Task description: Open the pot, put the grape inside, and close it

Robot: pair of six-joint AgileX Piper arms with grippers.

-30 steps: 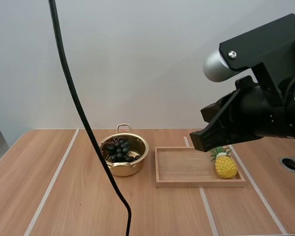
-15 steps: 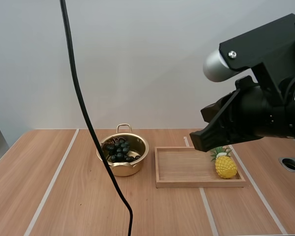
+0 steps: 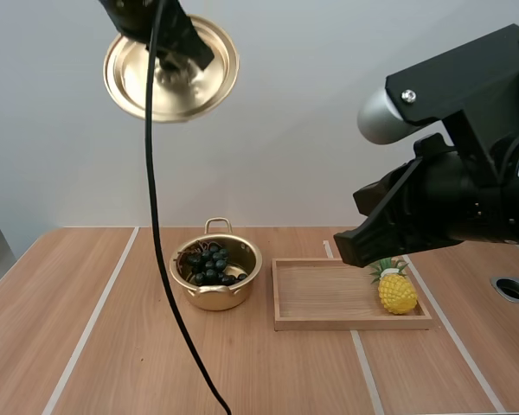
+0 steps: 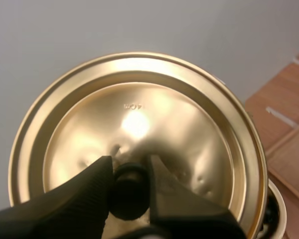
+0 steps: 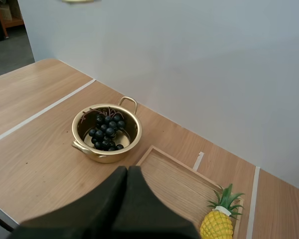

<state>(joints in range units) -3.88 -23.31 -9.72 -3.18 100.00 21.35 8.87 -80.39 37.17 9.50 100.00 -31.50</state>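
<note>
A golden pot (image 3: pixel 216 268) stands uncovered on the table with a bunch of dark grapes (image 3: pixel 209 263) inside it. My left gripper (image 3: pixel 169 54) hangs high above the pot, shut on the black knob (image 4: pixel 127 186) of the golden lid (image 3: pixel 171 69), whose top faces the camera. In the left wrist view the left gripper (image 4: pixel 129 172) pinches the knob against the lid (image 4: pixel 139 134). My right gripper (image 5: pixel 127 172) is shut on nothing, its fingers together, above the tray's near edge and right of the pot (image 5: pixel 106 133) with the grapes (image 5: pixel 105 131).
A wooden tray (image 3: pixel 329 296) lies right of the pot with a small yellow pineapple (image 3: pixel 396 290) at its right end. A round hole (image 3: pixel 512 289) sits in the table at the far right. The right arm's body (image 3: pixel 454 203) hangs over the tray's right side.
The left gripper with the lid has come into the high view at the top left, high over the pot. The right arm, pot and grapes have not moved.
</note>
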